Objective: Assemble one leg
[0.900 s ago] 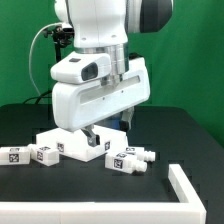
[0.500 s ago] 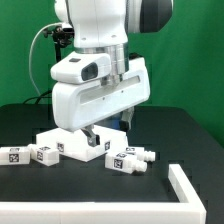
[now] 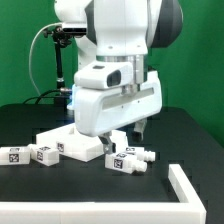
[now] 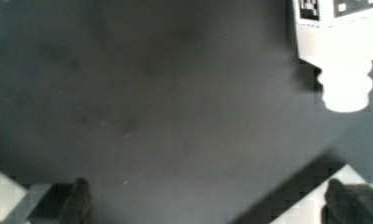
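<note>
Two legs (image 3: 131,159), short white posts with black-and-white tags, lie side by side on the black table in the exterior view. Two more legs (image 3: 30,154) lie at that view's left. My gripper (image 3: 121,138) hangs open and empty just above the pair, touching nothing. In the wrist view one leg (image 4: 334,48) lies on the black surface with its narrower stub end (image 4: 348,95) towards the gripper. It sits ahead of the gripper and off to one finger's side. The gripper (image 4: 204,205) is empty, and its dark fingertips (image 4: 67,200) are spread wide.
The large flat white square panel (image 3: 70,145) lies on the table, partly behind the hand. A white L-shaped rail (image 3: 190,190) stands at the exterior view's lower right. A green wall is behind. White surfaces (image 4: 368,172) show at the wrist view's near corners.
The arm and hand have shifted to the exterior view's right, from over the panel to over the pair of legs. The parts on the table have not moved.
</note>
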Controlling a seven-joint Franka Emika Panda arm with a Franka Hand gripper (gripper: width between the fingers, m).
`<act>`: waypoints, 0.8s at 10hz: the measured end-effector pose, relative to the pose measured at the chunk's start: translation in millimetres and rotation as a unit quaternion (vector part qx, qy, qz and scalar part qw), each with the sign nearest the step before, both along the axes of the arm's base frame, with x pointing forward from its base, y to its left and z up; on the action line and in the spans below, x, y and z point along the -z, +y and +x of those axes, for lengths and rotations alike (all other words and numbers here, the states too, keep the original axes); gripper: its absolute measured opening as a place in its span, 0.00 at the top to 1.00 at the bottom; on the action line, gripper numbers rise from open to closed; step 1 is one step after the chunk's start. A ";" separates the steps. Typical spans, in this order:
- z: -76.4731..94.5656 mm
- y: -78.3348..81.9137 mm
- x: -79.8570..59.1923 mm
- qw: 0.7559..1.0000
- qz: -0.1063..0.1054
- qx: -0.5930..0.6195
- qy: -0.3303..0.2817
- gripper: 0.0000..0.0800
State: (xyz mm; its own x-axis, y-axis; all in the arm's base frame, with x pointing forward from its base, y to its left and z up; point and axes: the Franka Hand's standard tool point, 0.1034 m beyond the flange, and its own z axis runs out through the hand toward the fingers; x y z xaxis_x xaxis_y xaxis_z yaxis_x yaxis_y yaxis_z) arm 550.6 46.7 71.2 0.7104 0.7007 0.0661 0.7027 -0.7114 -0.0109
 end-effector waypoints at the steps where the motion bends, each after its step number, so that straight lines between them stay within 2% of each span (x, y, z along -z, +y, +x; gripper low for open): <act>1: -5.7 4.0 4.3 1.000 0.000 -0.001 -0.013 0.19; 5: -7.2 1.6 5.2 1.000 -0.001 -0.001 -0.004 0.19; 8: -38.5 12.2 30.9 1.000 0.000 -0.001 -0.004 0.19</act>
State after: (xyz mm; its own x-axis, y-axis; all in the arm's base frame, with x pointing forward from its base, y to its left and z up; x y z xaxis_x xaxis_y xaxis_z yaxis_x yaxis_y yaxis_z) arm 512.1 58.9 40.3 0.7082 0.7024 0.0713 0.7045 -0.7097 -0.0057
